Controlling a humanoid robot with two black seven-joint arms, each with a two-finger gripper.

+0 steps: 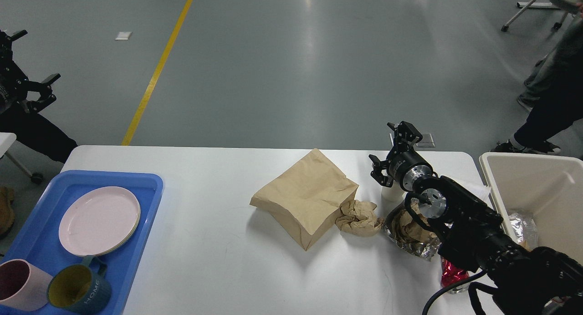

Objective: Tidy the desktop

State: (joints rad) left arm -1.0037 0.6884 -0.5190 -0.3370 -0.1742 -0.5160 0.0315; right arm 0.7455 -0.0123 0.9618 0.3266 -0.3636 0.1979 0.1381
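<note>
Presently the right end effector [395, 156], fingers spread and empty, hangs over the bench's [205, 260] far right edge beside the bag [304, 196], idle and holding still.

My desk [218, 269] looks smooth and matt white, the bag [305, 196] on it is creased brown paper, the ball [360, 218] beside it is crumpled paper, the wrapper [421, 250] is shiny wrinkled foil, the tray [136, 242] is glossy blue plastic, and my right wrist ring [432, 205] is bare metal.
</note>
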